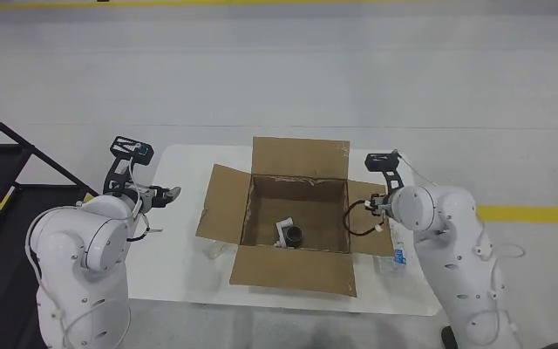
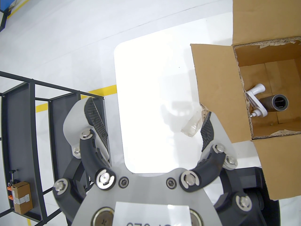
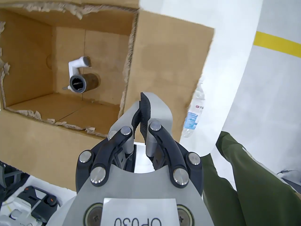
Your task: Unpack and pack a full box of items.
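On the tabletop (image 1: 174,253) the box (image 1: 301,161) stands open, a cylinder (image 1: 293,234) inside; I see my left end effector (image 2: 148,111) wide open and empty beside it, my right end effector (image 3: 142,105) closed, empty, over its flap (image 3: 169,55)

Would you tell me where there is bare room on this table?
The table is mostly bare between its left edge and the cardboard box, below the left gripper. The right edge is crowded: a water bottle sits by the box flap.
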